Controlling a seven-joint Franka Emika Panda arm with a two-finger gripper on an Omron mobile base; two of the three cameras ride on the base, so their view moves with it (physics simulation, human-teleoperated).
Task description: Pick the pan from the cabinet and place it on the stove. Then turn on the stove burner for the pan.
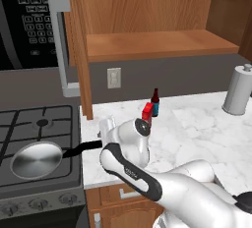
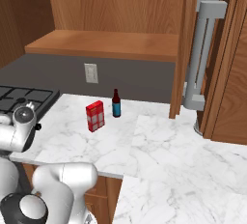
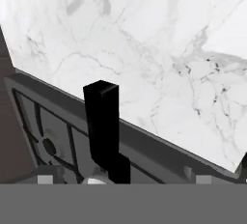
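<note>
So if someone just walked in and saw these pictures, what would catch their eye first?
Probably the silver pan sitting on the stove at front left, its black handle reaching out over the marble counter. Next, the white arm's open pincer just above that handle. Then the red box and dark bottle standing mid-counter below the open cabinet.

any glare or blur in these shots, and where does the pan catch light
Left base view: the pan shows a soft bright sheen on its silver base, no harsh glare. Right base view: even, flat lighting on the marble counter. Hand view: slightly soft, the pan's black handle reads matte.
</note>
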